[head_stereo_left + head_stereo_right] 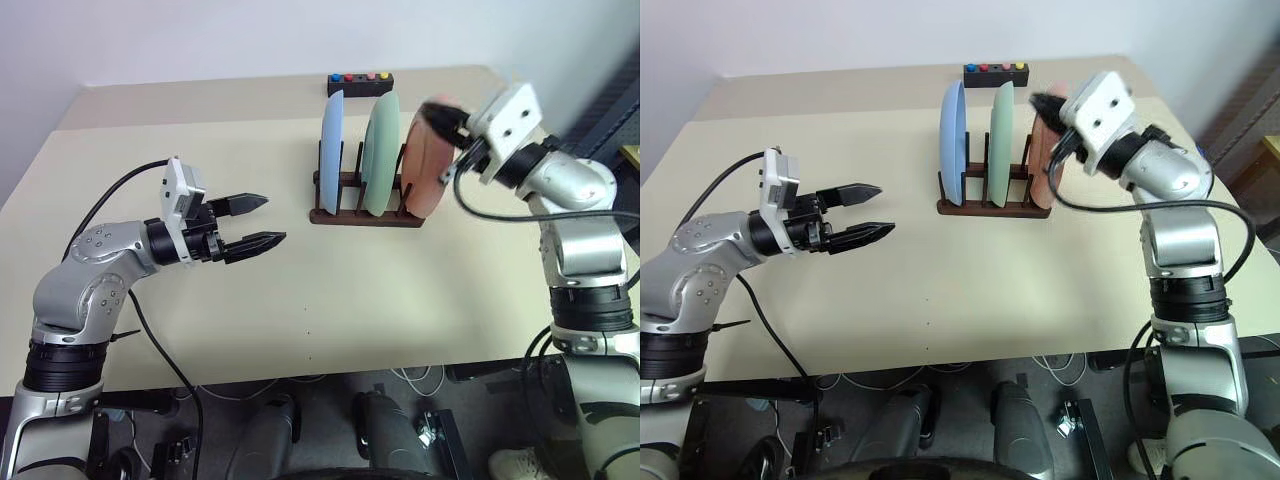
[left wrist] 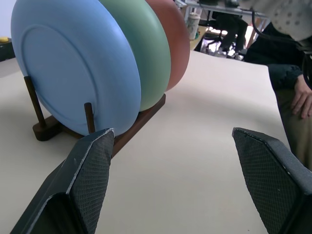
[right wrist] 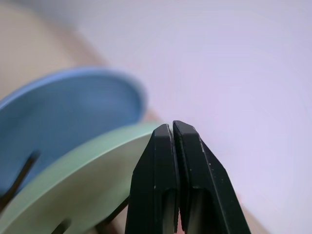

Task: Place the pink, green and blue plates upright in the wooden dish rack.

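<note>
**All three plates are standing in the rack**

We are looking down over a beige table [image 1: 300, 300]. The wooden dish rack [image 1: 365, 212] is sitting toward the far side of it, and we are seeing three plates standing upright between its pegs: the blue plate [image 1: 332, 150] at the robot's left end, the green plate [image 1: 381, 152] in the middle, and the pink plate [image 1: 425, 170] at the right end. Just behind the rack, a black box with coloured buttons [image 1: 360, 83] is lying near the table's far edge.

The left gripper [image 1: 257, 222] is hovering above the table, well apart from the rack and to its left, pointing toward it. Its two black fingers [image 2: 90, 180] are standing spread wide with nothing between them.

The right gripper [image 3: 174, 130] is hanging above the pink plate's upper rim. Its fingers are pressed together, pad against pad, and we are seeing nothing pinched between them. Whether it is touching the pink plate we cannot tell.

In the left wrist view, a person's hand [image 2: 302, 97] is resting beyond the table's edge.
</note>
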You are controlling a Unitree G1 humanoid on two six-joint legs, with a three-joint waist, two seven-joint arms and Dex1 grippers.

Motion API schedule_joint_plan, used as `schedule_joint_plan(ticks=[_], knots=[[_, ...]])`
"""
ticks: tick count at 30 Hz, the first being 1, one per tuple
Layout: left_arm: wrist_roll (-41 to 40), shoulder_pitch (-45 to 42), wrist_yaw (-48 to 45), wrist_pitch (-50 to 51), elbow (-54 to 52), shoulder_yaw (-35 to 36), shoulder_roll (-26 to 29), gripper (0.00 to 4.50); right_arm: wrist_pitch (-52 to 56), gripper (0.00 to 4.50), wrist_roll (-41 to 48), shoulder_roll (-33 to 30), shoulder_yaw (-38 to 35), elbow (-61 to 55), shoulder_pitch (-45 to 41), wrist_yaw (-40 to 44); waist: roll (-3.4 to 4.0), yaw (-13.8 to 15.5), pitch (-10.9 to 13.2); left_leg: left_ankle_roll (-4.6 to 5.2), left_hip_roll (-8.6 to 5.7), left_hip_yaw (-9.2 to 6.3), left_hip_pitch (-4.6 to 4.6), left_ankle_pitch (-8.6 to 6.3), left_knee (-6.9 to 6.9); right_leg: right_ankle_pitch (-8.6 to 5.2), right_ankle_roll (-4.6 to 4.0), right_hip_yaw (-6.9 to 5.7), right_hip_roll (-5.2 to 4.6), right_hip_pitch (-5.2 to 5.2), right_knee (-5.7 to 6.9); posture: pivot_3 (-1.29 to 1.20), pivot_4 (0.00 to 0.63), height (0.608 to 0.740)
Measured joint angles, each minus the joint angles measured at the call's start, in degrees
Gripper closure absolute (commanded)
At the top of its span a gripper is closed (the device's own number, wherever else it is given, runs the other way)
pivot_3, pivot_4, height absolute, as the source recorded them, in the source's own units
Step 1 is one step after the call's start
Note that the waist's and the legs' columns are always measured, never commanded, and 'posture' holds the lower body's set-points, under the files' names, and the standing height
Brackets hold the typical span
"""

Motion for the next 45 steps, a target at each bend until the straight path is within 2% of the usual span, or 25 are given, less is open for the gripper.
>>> schedule_joint_plan(ticks=[5, 15, 19, 22, 24, 26, 28, 29, 30, 32, 34, 36, 40, 45], knots=[[0.2, 0.0, 0.0, -0.1, 0.1, 0.0, 0.0, 0.51, -0.3, 4.43, -4.1, -4.0, -5.4, 8.4, -3.5, -9.3, -0.02, 0.2, 0.0, 0.0, -0.01, 0.01, 0.0, 0.01, -0.03, 0.0, -0.01, -0.01, 0.0, 0.01, -0.01, 0.0, 0.15, 0.74], [0.9, -0.4, 0.0, -0.2, 0.5, -0.1, -0.5, 0.51, -2.8, 4.43, -11.9, -5.8, -1.2, 12.9, 2.2, -11.9, 0.0, -0.3, 0.0, 0.02, 0.0, 0.11, 0.01, 0.03, -0.01, 0.01, 0.0, 0.05, 0.03, -0.03, 0.08, 0.0, 0.15, 0.74], [1.0, -0.4, 0.0, -0.4, 0.6, -0.2, -0.6, 0.51, -2.8, 4.43, -9.8, -4.6, -0.9, 11.4, 2.3, -9.4, 0.0, -0.3, 0.0, 0.02, 0.0, 0.1, 0.02, 0.03, -0.02, 0.02, 0.0, 0.06, 0.04, -0.03, 0.08, 0.0, 0.15, 0.74], [1.4, -0.6, 0.0, -1.0, 1.1, -0.2, -0.8, 0.51, -2.8, 4.43, -9.1, -4.3, -1.6, 11.1, 1.7, -10.7, 0.0, -0.2, 0.0, 0.02, -0.02, 0.1, 0.01, 0.03, -0.01, 0.02, 0.01, 0.06, 0.04, -0.03, 0.08, 0.0, 0.15, 0.74], [2.1, -1.0, 0.1, -1.8, 2.1, -0.2, -1.0, 0.51, -1.3, 4.43, -6.3, -3.7, -5.2, 11.8, -0.2, -12.6, 0.0, 0.1, 0.0, 0.05, -0.04, 0.1, 0.01, 0.06, -0.01, 0.02, 0.01, 0.06, 0.04, -0.03, 0.08, 0.0, 0.15, 0.74], [2.5, -1.5, 0.2, -2.6, 3.5, -0.1, -1.1, 0.51, 3.9, 4.43, 3.8, -0.6, -11.8, 10.7, -3.2, -11.9, 0.0, 0.0, 0.0, 0.05, -0.01, 0.07, 0.0, 0.06, -0.02, 0.03, 0.02, 0.06, 0.02, -0.03, 0.07, 0.0, 0.15, 0.74], [3.0, -2.8, 0.0, -3.5, 4.9, 0.0, -1.2, 0.51, 10.9, 3.92, 16.9, 1.2, -17.3, 6.4, -4.4, -8.2, 0.0, 0.0, 0.0, 0.05, 0.01, -0.01, 0.01, 0.06, -0.04, 0.03, 0.02, 0.02, 0.02, 0.0, 0.05, 0.0, 0.15, 0.74], [3.5, -3.5, 0.0, -4.3, 5.6, 0.0, -1.2, 0.51, 16.9, 3.62, 26.6, 1.3, -19.4, 2.8, -3.6, -4.0, 0.01, 0.0, 0.0, 0.05, 0.01, -0.02, 0.0, 0.06, -0.09, 0.03, 0.02, 0.0, 0.0, -0.01, 0.05, 0.0, 0.15, 0.74], [3.9, -3.9, -0.2, -5.3, 6.3, 0.1, -0.9, 0.51, 22.7, 3.07, 35.5, 0.9, -20.5, -2.1, -1.3, 0.7, -0.01, 0.0, 0.0, 0.07, 0.02, -0.08, 0.01, 0.05, -0.11, 0.03, 0.02, -0.07, -0.01, 0.03, 0.04, 0.0, 0.15, 0.74], [4.9, -4.4, -0.4, -6.8, 7.6, 0.5, -0.7, 0.51, 30.8, 2.07, 46.4, -2.8, -19.8, -11.5, 6.8, 10.1, 0.0, 0.3, 0.0, 0.14, 0.01, -0.18, -0.03, 0.01, -0.1, 0.02, 0.02, -0.23, -0.05, 0.1, -0.04, 0.0, 0.15, 0.74], [5.9, -4.6, -0.4, -8.0, 8.6, 0.8, -0.7, 0.51, 34.8, 1.02, 49.2, -6.9, -17.5, -16.5, 15.4, 17.6, 0.0, 0.3, 0.0, 0.2, -0.06, -0.14, -0.06, -0.03, -0.02, 0.05, 0.07, -0.24, -0.1, 0.14, -0.1, 0.0, 0.15, 0.74], [6.2, -4.2, 0.0, -8.9, 8.7, 1.0, -0.7, 0.51, 37.1, 0.02, 49.7, -8.3, -16.1, -16.7, 20.6, 21.9, 0.01, 0.1, 0.0, 0.3, -0.14, 0.01, -0.06, -0.03, 0.1, 0.13, 0.2, -0.11, -0.12, 0.17, -0.11, 0.0, 0.15, 0.74], [5.7, 0.3, -0.3, -9.3, 6.9, 2.5, -0.6, 0.51, 37.3, 0.02, 47.4, -14.6, -13.6, -18.3, 26.6, 29.5, 0.14, -0.3, 0.0, 0.37, -0.05, 0.3, 0.07, 0.02, 0.07, 0.16, 0.2, 0.2, -0.12, 0.15, -0.11, 0.0, 0.15, 0.74], [5.8, 3.3, -1.7, -10.6, 7.3, 3.7, 0.2, 0.51, 31.5, 0.02, 41.0, -14.9, -10.8, -19.0, 26.6, 31.0, 0.12, 0.1, 0.0, 0.35, 0.0, 0.31, 0.06, 0.02, 0.08, 0.18, 0.18, 0.17, -0.1, 0.15, -0.12, 0.0, 0.15, 0.74]])
